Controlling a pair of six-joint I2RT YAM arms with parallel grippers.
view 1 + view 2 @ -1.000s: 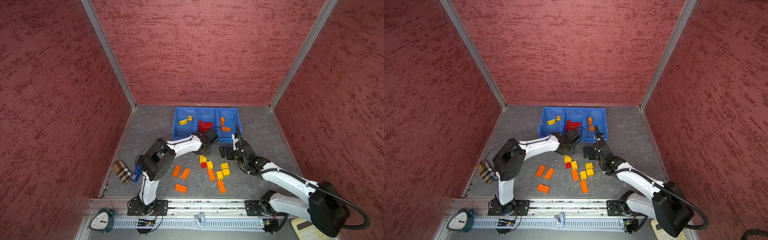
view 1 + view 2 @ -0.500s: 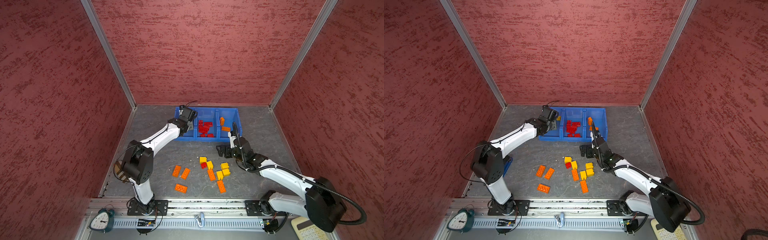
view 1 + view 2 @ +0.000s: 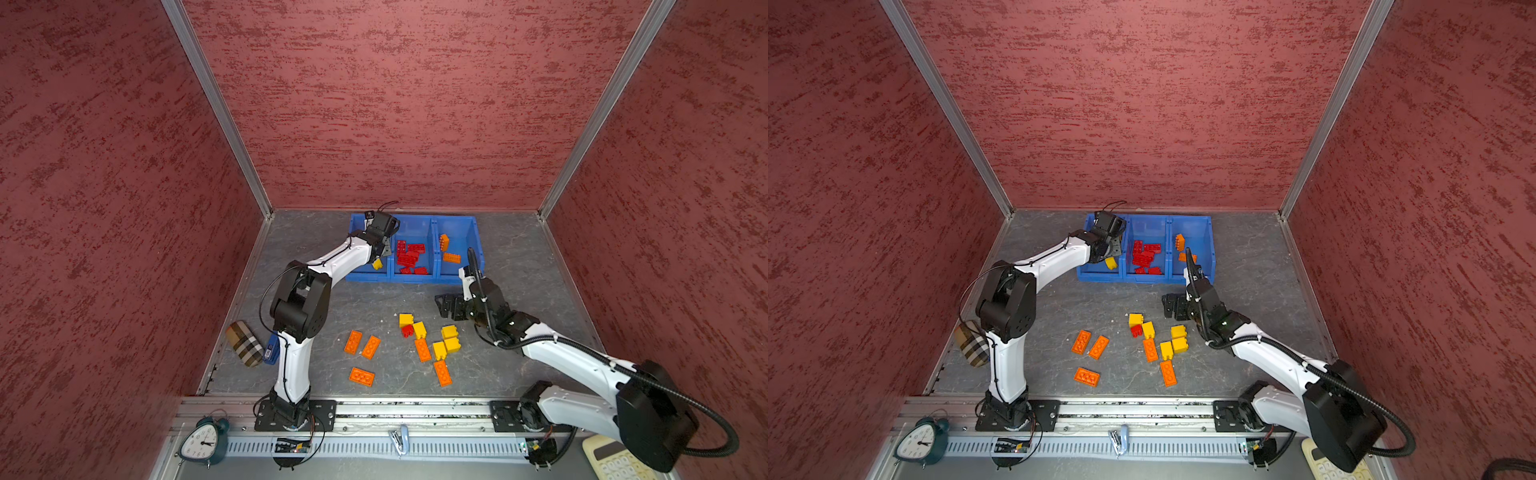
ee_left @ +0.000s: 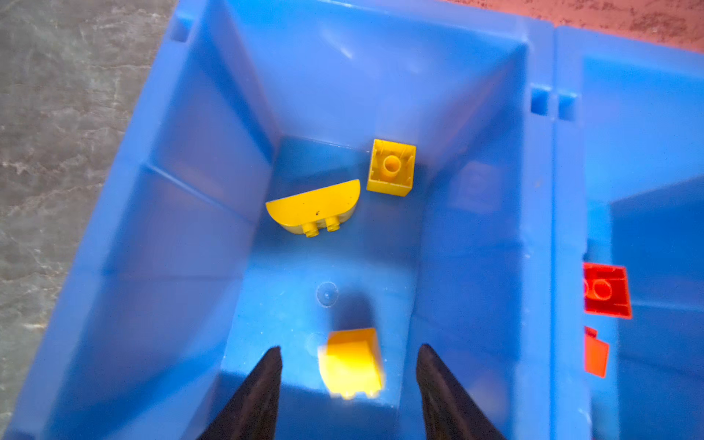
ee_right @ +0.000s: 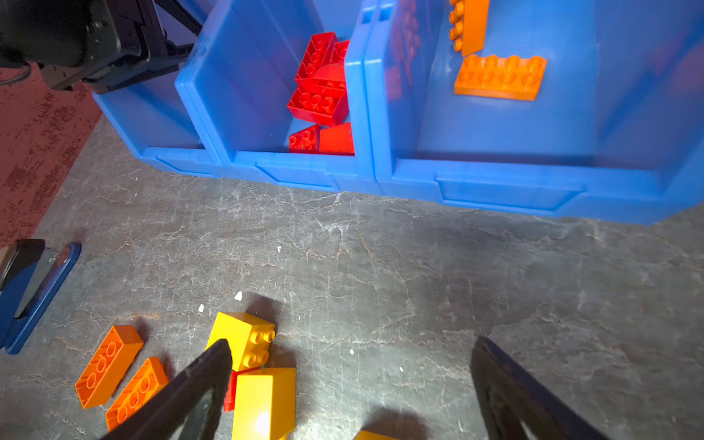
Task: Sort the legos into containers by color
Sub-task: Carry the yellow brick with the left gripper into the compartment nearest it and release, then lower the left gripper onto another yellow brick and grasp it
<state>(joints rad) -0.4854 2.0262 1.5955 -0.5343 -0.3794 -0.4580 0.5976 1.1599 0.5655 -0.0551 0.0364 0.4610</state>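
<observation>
Three joined blue containers (image 3: 411, 277) stand at the back. My left gripper (image 4: 348, 354) hangs open over the leftmost one. A blurred yellow brick (image 4: 352, 362) lies free between its fingers, touching neither, and also shows in both top views (image 3: 377, 263) (image 3: 1111, 262). Deeper in that bin lie a yellow half-round piece (image 4: 314, 207) and a yellow square brick (image 4: 391, 167). Red legos (image 3: 409, 257) fill the middle bin and orange ones (image 3: 451, 257) the right bin. My right gripper (image 5: 352, 343) is open and empty above the floor, beside loose yellow bricks (image 5: 244, 339).
Loose legos lie on the grey floor: orange bricks (image 3: 361, 376), yellow ones (image 3: 449, 331) and one small red one (image 3: 407, 331). A plaid pouch (image 3: 244, 343) and a blue object (image 3: 271, 348) sit at the left wall. A clock (image 3: 203, 442) and a calculator (image 3: 615, 459) rest by the front rail.
My left arm swung from in front of the bins to over the leftmost bin, then its jaws opened and let the yellow brick go. The right gripper shifted only slightly.
</observation>
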